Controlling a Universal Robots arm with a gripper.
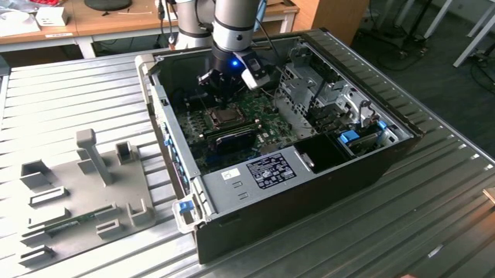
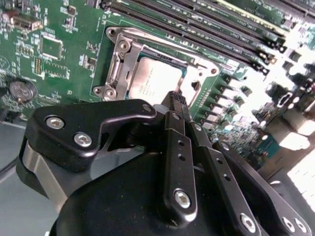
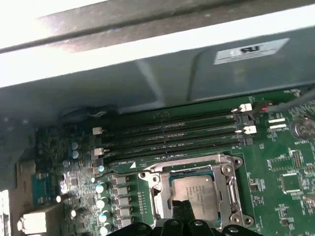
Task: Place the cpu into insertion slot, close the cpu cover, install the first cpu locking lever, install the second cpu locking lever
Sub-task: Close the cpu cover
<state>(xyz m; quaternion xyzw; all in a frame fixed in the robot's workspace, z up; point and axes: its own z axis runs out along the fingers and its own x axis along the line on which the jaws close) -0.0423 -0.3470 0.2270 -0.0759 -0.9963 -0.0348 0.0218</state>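
In the exterior view the arm reaches down into the open computer case, and my gripper (image 1: pixel 222 103) hangs just over the insertion slot (image 1: pixel 228 119) on the green board. The cpu (image 2: pixel 155 81), with its silvery-tan top, lies flat in the slot and also shows in the first wrist view (image 3: pixel 197 189). The cpu cover (image 2: pixel 118 64), a thin metal frame, lies down around the chip, its rim (image 3: pixel 229 184) framing the window. My gripper (image 2: pixel 177 98) has its black fingers together, tips over the chip's near edge (image 3: pixel 184 209), with nothing between them. Whether the locking levers are latched cannot be told.
Long black memory slots (image 3: pixel 167 137) run beside the socket, below the grey case wall (image 3: pixel 147 73). A drive cage with blue tabs (image 1: pixel 356 136) and a labelled black shroud (image 1: pixel 270 168) crowd the case. A grey fixture plate (image 1: pixel 85 191) lies on the table at the exterior view's left.
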